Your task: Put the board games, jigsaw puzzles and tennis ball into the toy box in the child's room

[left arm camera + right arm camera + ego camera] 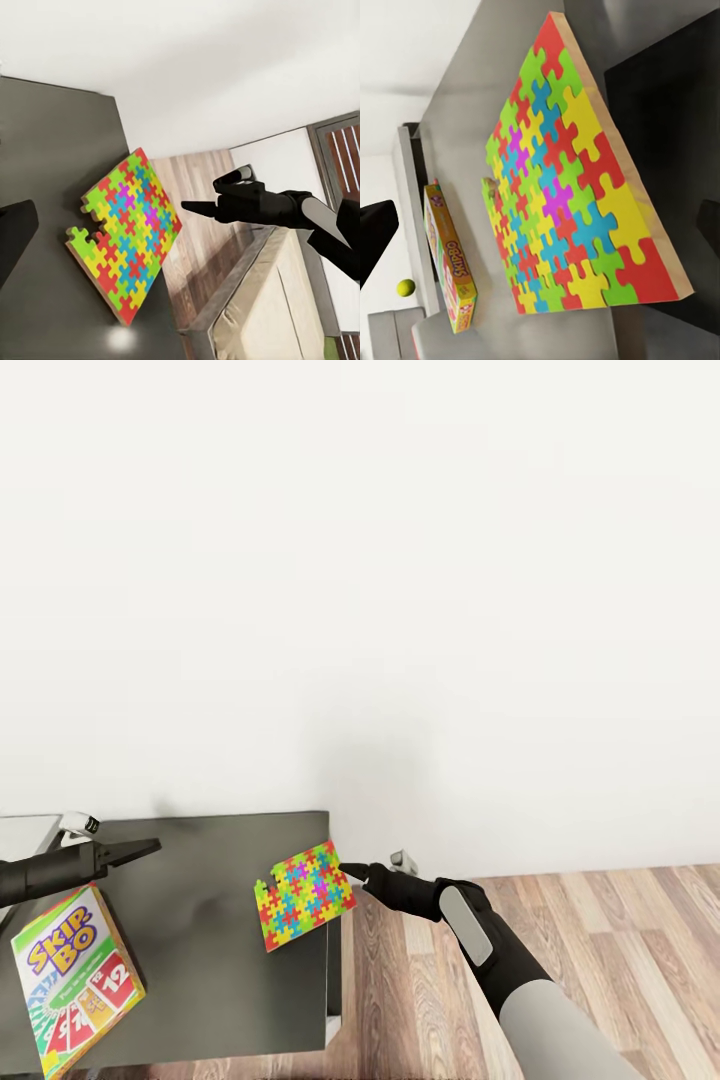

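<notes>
So the jigsaw puzzle [307,894] sits at the right edge of the dark grey table [215,950], lying flat, turned a bit so its long axis runs from near-left to far-right, with the far-right corner poking toward my right gripper [352,871]. One corner on its left side has a notch where pieces are missing.

My right arm reaches in from the near right, over the wood floor [590,920], forearm angled up-left, fingers pointing left at that puzzle corner. The tip is right at the edge, touching or just short of it, can't tell. From the right wrist cam the fingers look spread with the puzzle between them at a distance, not clamped on anything.

My left gripper [140,849] comes in from the left, hanging over the table with its fingers pointing right, just beyond the far corner of the Skip-Bo box [75,982]. Can't tell how far open it is; it isn't holding anything.

The Skip-Bo box lies on the near-left part of the table, well apart from the puzzle. There's a tennis ball [406,286] further off past it in the right wrist cam. Bare tabletop between the left gripper and the puzzle
</notes>
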Robot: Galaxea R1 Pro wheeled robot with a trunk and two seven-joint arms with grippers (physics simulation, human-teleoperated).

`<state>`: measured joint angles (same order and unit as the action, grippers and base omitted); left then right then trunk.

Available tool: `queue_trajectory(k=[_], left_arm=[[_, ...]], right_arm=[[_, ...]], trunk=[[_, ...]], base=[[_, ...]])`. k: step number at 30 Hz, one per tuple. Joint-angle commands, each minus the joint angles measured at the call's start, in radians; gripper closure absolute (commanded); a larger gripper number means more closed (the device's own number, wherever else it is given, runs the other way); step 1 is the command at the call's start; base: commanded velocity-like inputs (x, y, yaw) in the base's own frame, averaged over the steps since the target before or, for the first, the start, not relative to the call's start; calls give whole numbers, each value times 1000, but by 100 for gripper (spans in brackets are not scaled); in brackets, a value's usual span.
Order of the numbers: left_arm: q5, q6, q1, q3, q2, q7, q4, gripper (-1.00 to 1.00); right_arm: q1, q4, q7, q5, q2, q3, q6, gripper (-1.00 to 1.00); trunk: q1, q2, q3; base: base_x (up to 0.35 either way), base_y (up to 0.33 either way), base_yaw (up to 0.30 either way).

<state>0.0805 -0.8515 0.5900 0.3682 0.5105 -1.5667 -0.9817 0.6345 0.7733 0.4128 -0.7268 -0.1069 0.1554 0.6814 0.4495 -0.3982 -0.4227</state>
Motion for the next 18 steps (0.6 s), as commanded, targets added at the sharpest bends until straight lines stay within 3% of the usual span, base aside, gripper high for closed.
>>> queue_trajectory(k=[1,18], left_arm=[[-1,-11,1,0,0,-4,0,-100],[-1,-11,1,0,0,-4,0,-100]], right_arm=[[1,1,1,-1,0,-1,4,-100],[1,1,1,0,1,-1,4,-100]], trunk=[[0,-2,-3],[0,-2,-27]], base=[[0,0,0],[0,0,0]])
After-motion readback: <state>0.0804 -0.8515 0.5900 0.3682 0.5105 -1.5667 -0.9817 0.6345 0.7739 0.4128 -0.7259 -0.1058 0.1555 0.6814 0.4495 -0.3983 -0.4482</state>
